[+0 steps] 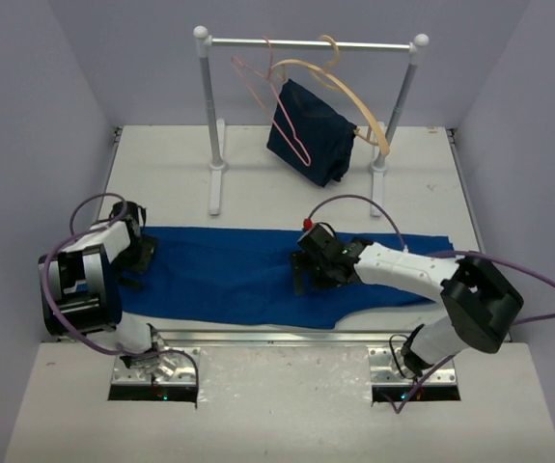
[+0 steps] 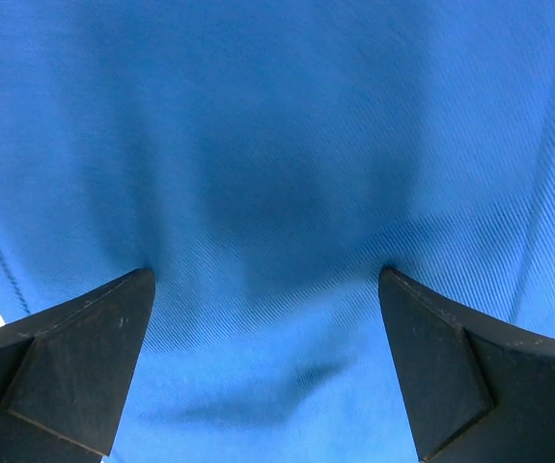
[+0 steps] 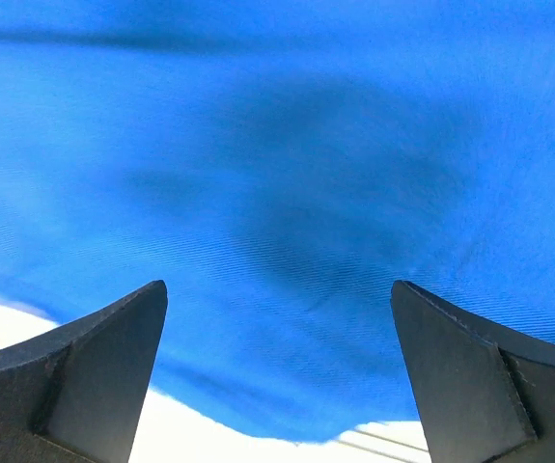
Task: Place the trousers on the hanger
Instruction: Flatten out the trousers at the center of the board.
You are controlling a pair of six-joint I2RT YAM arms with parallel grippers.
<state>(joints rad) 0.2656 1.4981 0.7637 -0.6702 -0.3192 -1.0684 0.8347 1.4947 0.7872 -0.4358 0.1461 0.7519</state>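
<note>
Pale lilac walls (image 1: 26, 96) around a white table (image 1: 161, 164), white clothes rail (image 1: 354, 44) at the back

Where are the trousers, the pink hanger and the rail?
trousers (image 1: 224, 275): top view, middle of the cloth.
hanger (image 1: 292, 125): top view, its long wire arm.
rail (image 1: 374, 44): top view, right stretch of bar.

Robotics lab test cell, white table (image 1: 258, 188) boxed in by plain pale walls (image 1: 26, 106), left arm (image 1: 79, 285) and right arm (image 1: 412, 270) bolted to metal plates (image 1: 185, 362) at the near edge, loose purple cables (image 1: 352, 197), small clothes rail (image 1: 311, 43) as a fixture.
</note>
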